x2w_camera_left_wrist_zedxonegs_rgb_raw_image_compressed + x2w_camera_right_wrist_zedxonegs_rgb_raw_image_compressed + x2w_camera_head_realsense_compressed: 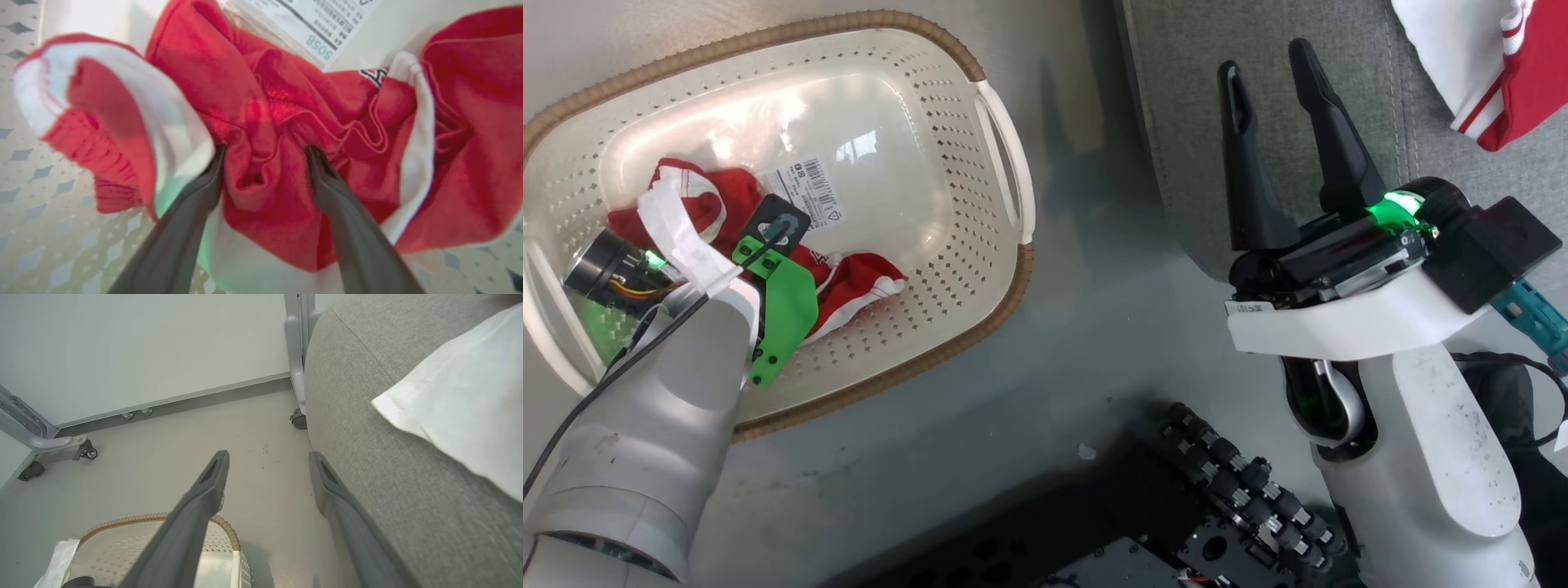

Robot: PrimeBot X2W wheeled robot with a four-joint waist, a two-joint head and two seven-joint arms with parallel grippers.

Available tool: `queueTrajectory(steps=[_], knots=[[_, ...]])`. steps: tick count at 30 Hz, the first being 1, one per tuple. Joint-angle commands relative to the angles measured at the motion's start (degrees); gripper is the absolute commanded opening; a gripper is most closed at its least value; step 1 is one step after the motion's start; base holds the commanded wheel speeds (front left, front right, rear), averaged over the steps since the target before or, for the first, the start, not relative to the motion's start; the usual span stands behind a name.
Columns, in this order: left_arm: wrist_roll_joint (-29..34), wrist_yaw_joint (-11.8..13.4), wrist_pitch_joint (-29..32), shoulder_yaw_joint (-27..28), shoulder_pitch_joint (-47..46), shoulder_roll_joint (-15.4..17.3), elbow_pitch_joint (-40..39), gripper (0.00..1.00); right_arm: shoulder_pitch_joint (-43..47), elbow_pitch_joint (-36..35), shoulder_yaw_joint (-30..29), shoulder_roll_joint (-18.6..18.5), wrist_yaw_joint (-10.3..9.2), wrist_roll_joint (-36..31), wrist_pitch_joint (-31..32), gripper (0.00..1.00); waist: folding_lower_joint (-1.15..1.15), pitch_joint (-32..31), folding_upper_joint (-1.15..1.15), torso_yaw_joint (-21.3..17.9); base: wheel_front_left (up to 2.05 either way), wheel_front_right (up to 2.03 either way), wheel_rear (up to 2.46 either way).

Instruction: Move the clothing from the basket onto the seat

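Observation:
The cream basket [980, 314] stands on the floor at the left, its rim [155, 517] also low in the right wrist view. One red and white piece of clothing [862, 278] lies crumpled in it. My left arm reaches down into the basket. My left gripper [265, 153] is open, its fingertips pressed into the red cloth [261, 102] with a fold bunched between them. A second red and white garment [1486, 65] lies on the grey seat [1176, 106] at the top right. My right gripper [1264, 59] hangs open and empty by the seat's edge [367, 437].
A printed sticker [805, 192] sits on the basket's bottom. My own dark base with black rollers [1241, 490] fills the lower middle. Grey frames on castors [61, 443] stand along the pale wall beyond the basket, with bare floor [265, 428] between basket and seat.

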Motion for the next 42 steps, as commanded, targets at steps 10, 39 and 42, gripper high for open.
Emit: queueTrajectory(steps=[10,39,42], knots=[[0.4,0.0,0.8,-1.7,-1.4,1.3,0.3,0.0,-0.9,-0.5,-0.1,0.0,-0.06,0.0,-0.2,1.0,-0.01,0.8,0.0,-0.7,0.0,0.0,0.0],[-16.7,-4.0,-25.6,7.2,6.5,-9.0,-8.0,0.0,8.0,1.4,-7.0,-0.1,-0.06,-9.5,-0.2,1.0,-0.01,-19.3,0.0,11.0,0.0,0.0,0.0],[-18.1,-4.4,-27.0,7.8,7.9,-9.0,-10.5,0.0,9.5,1.6,-7.5,-0.1,-0.06,-10.4,-0.2,1.0,-0.01,-22.2,0.0,12.1,0.0,0.0,0.0]])
